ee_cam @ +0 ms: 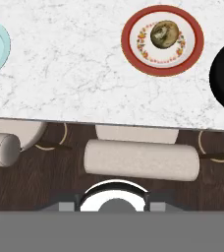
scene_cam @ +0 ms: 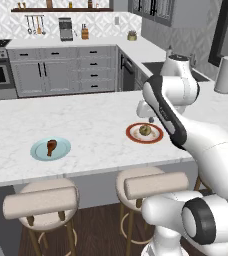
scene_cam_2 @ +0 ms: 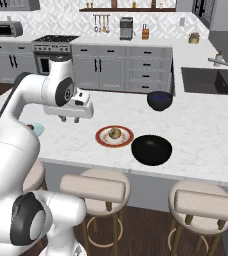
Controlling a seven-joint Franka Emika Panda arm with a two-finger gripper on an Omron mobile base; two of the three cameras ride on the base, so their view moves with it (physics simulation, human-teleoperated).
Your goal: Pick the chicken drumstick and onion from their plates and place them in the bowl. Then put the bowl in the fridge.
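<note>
Nearest the base stand the padded stools (scene_cam: 41, 202), tucked under the marble counter (scene_cam: 86, 150); on its near part the chicken drumstick (scene_cam: 51, 147) lies on the light blue plate (scene_cam: 38, 152), and the onion (scene_cam_2: 115, 133) sits on the red-rimmed plate (scene_cam_2: 101, 137), with the dark bowl (scene_cam_2: 151, 149) just beside that plate; a second dark bowl (scene_cam_2: 159, 100) rests farther back, near the sink (scene_cam_2: 206, 82). The risk, as I judge it, is that the round onion rolls off-centre under a skewed pinch, or that the arm confuses the two bowls; the drumstick's narrow bone end may also slip. The gripper (scene_cam_2: 70, 119) hovers above the counter, apart from both plates; its fingers appear empty, though how wide they stand I cannot tell.
</note>
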